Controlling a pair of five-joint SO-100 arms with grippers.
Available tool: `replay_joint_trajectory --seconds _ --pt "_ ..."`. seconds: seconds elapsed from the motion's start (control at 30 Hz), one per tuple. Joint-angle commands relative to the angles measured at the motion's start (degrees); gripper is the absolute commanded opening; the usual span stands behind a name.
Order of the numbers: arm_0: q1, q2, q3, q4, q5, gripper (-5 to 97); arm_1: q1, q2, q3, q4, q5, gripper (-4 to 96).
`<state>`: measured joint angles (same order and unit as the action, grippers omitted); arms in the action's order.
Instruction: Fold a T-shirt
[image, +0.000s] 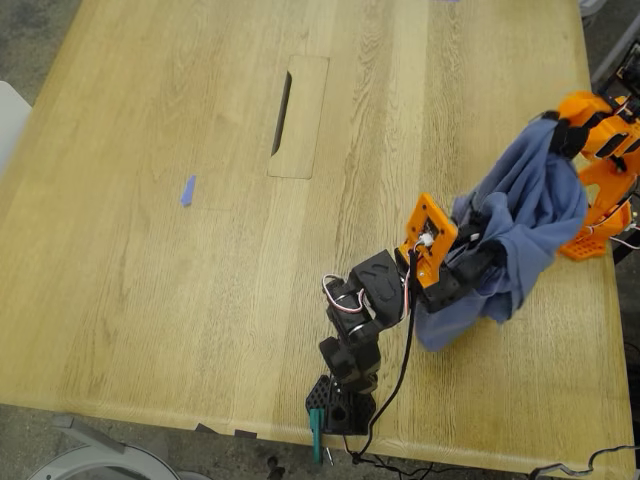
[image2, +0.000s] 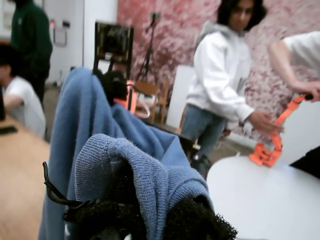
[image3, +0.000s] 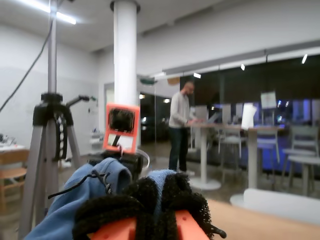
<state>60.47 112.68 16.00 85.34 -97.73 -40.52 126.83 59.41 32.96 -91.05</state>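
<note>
- My first gripper (image2: 150, 220) and my second gripper (image3: 150, 210) both pinch the T-shirt (image: 525, 225), hanging above the table (image: 150, 250) at the exterior view's right.
- A blue tape scrap (image: 187, 190) lies well apart.

My second hand (image3: 150, 207), black padded fingers (image3: 185, 200) pinched on blue T-shirt (image3: 80, 192); other arm's orange camera mount (image3: 121, 127) behind; tripod (image3: 50, 125) beside it.
</note>
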Motion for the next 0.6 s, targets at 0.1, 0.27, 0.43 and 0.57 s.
replay_joint_trajectory --seconds 0.1,0.27,0.43,0.57 --pt "-2.99 10.2 14.77 1.23 -2.37 0 1.41 9.76 12.83 -0.97 2.46 0.0" --pt "-7.03 20.04 32.17 0.97 -2.55 0 3.87 16.7 25.14 -3.6 4.04 0.0" --pt "-13.54 28.04 47.29 0.18 -2.02 0 10.28 22.15 35.6 -3.69 5.98 0.0" --pt "-21.53 35.68 61.96 -2.02 -1.93 0 16.61 25.14 45.79 -8.26 6.94 0.0"
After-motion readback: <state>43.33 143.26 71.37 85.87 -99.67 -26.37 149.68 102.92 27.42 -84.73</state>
